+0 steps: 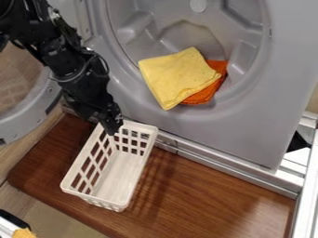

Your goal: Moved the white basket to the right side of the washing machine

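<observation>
- At the upper left, the black arm comes in and slants down past the front of the washing machine.
- At the basket's far left corner, the gripper points down against the rim; whether it is open, closed or gripping the rim, I cannot tell.
- Left of centre on the brown wooden board, the white basket stands upright, its long sides running from lower left to upper right, its far end near the metal strip along the machine's base.
- In the machine's round opening, a yellow cloth lies partly over an orange cloth.
- At the left edge, the machine's round door stands open, behind the arm in part.
- Along the lower right edge, a pale metal frame runs upward.
- In the bottom left corner, a small yellow-orange thing is cut off by the edge.
</observation>
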